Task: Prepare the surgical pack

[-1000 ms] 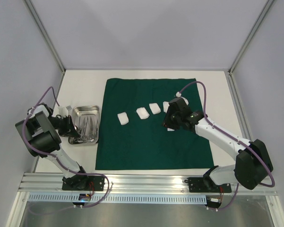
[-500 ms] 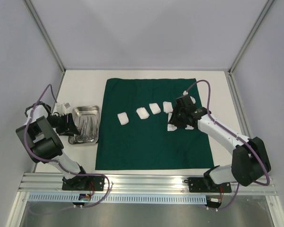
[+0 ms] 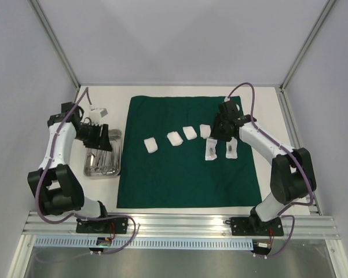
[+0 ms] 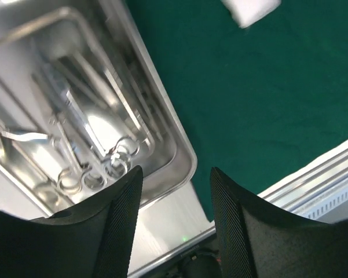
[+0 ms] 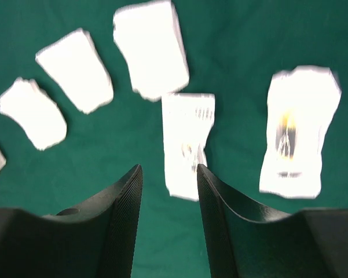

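The dark green drape (image 3: 185,174) lies spread in the middle of the table. Several white gauze pads (image 3: 175,138) sit in a row on it, and they also show in the right wrist view (image 5: 150,46). Two white packets (image 3: 211,149) (image 3: 230,147) lie side by side at its right; the right wrist view shows them too (image 5: 188,145) (image 5: 298,136). My right gripper (image 3: 222,128) (image 5: 169,168) hangs open and empty just beyond them. The steel tray (image 3: 117,165) (image 4: 182,150) left of the drape holds scissors and forceps (image 3: 104,159) (image 4: 92,145). My left gripper (image 3: 99,138) (image 4: 176,174) is open and empty above the tray's far end.
The aluminium rail (image 3: 179,223) runs along the table's near edge, with both arm bases on it. Grey walls with metal posts (image 3: 58,46) close in the left, right and back sides. White table strips (image 3: 272,145) border the drape.
My left arm swung from left of the tray to above its far end. My right gripper let go of a second packet and drew back toward the far right.
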You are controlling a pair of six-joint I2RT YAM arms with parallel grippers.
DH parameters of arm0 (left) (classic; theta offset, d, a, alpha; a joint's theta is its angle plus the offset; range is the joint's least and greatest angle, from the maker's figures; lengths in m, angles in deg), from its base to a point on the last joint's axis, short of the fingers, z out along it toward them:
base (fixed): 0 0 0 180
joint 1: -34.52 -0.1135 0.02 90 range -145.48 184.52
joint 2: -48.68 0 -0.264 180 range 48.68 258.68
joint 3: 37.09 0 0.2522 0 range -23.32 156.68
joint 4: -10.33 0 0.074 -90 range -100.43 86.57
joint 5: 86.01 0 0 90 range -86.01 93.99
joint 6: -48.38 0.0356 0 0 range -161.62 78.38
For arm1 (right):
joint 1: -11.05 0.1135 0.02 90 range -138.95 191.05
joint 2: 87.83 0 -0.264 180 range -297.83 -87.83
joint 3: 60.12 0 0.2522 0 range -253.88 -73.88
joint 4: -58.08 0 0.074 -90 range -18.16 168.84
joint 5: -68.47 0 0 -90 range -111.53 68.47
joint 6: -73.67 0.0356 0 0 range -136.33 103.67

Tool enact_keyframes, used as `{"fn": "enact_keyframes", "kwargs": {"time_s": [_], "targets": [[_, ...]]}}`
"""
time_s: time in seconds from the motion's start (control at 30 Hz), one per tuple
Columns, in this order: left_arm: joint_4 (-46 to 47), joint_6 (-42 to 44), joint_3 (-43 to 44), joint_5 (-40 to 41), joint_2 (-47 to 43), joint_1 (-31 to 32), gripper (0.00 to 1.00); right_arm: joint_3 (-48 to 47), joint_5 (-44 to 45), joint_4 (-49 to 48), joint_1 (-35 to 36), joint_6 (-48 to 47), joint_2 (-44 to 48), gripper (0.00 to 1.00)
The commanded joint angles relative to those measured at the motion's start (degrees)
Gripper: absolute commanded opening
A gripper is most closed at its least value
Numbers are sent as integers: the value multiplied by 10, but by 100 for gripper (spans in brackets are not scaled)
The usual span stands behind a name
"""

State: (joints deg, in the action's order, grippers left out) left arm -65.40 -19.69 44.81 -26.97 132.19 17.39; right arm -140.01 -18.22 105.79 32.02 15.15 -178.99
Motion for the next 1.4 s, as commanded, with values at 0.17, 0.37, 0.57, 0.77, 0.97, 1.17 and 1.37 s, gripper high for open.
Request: {"fn": "enact_keyframes", "kwargs": {"time_s": [0.17,0.37,0.57,0.77,0.97,1.17,1.37], "targets": [[1,-68,130,59,63,220,59,-124,-100,-32,-52,-72,-153,46],[20,-50,111,81,98,272,59,-173,-149,-43,-78,-85,-234,47],[48,-30,72,73,101,276,59,-175,-194,-77,-88,-81,-268,47],[50,-29,67,65,91,285,59,-161,-220,-115,-88,-62,-284,45],[53,-32,60,71,90,288,59,-156,-233,-127,-95,-53,-296,41],[52,-33,60,71,92,289,59,-132,-261,-160,-95,-39,-274,22],[52,-33,60,76,89,289,59,-127,-275,-168,-95,-27,-267,1]]}}
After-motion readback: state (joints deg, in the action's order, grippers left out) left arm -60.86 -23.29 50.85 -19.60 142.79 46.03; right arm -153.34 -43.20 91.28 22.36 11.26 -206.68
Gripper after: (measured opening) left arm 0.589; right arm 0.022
